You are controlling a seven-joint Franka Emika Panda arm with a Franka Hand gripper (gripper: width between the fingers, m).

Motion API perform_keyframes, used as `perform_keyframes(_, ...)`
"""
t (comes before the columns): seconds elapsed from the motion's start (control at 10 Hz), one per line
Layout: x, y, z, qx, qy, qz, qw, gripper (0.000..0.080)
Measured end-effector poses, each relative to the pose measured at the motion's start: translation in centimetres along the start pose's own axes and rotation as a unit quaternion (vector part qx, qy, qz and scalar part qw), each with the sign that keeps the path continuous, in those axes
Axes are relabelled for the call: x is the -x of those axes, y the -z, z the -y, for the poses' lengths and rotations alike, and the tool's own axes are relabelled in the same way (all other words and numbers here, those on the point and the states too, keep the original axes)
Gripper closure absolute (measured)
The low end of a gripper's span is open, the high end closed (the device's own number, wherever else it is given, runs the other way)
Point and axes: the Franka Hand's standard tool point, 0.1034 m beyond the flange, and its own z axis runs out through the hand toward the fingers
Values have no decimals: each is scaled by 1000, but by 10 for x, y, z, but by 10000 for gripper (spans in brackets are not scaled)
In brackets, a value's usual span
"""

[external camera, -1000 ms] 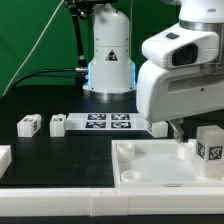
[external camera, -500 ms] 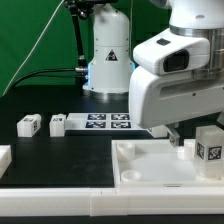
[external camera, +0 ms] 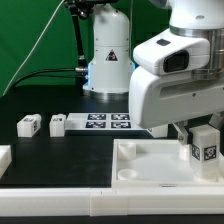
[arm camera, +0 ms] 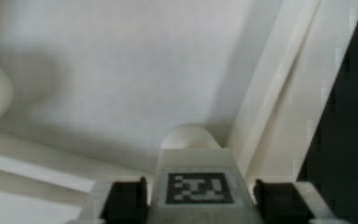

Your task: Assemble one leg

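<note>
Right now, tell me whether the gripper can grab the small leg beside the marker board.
Probably not yet. The gripper has its jaws shut on a second leg over the white panel. The loose leg lies uncovered, so release should free the way.

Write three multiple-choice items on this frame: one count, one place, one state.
1. How many loose legs lie beside the marker board?
A) one B) three C) four
2. Where is the held leg?
A) over the white panel B) on the marker board C) on the floor
3. The pincer is:
A) open and empty B) shut on the held leg C) out of view

Key: 1B, three blocks sit at the exterior view's left and right of the board. 2A, the wrist view shows panel surface under it. 3B, fingers flank the block on both sides.
</note>
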Motion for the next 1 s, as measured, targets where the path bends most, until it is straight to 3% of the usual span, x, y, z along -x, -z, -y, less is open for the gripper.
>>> perform_keyframes(0.2,1,-2,1,-2,-68,-2,998,509)
perform_keyframes(0.4,-1,-4,15,-1,-230,-8,973,509)
perform_keyframes(0.8,-6,-6,30,-3,-482,-21,876,509)
perform_keyframes(1.0,-8,-6,32,-8,-545,-22,838,509)
